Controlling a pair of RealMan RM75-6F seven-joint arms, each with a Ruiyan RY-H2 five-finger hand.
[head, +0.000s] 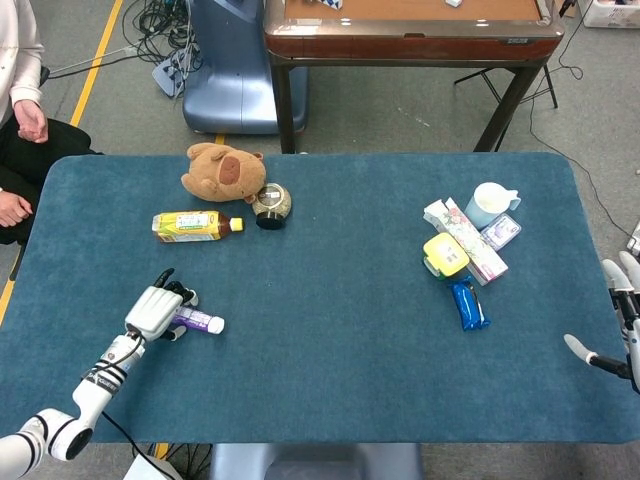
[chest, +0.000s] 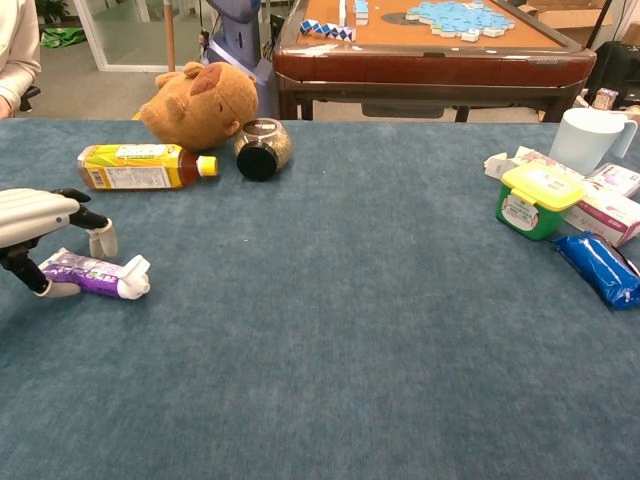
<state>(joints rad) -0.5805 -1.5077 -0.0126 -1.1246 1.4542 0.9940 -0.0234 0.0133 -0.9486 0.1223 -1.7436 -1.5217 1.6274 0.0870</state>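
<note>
A purple tube with a white cap (head: 200, 321) (chest: 95, 274) lies flat on the blue table (head: 330, 350) near the left front. My left hand (head: 155, 310) (chest: 35, 225) hovers low over the tube's tail end. Its fingers (chest: 101, 240) reach down on the far side and the thumb on the near side, straddling the tube without lifting it. My right hand (head: 620, 320) shows only in the head view, at the table's right edge, with fingers spread and nothing in it.
A tea bottle (head: 195, 225), a brown plush (head: 225, 172) and a round jar (head: 271, 203) sit at the back left. On the right are a mug (head: 489, 203), a long box (head: 470, 240), a yellow-lidded tub (head: 445, 255) and a blue packet (head: 467, 305). A person (head: 15, 100) sits at the left.
</note>
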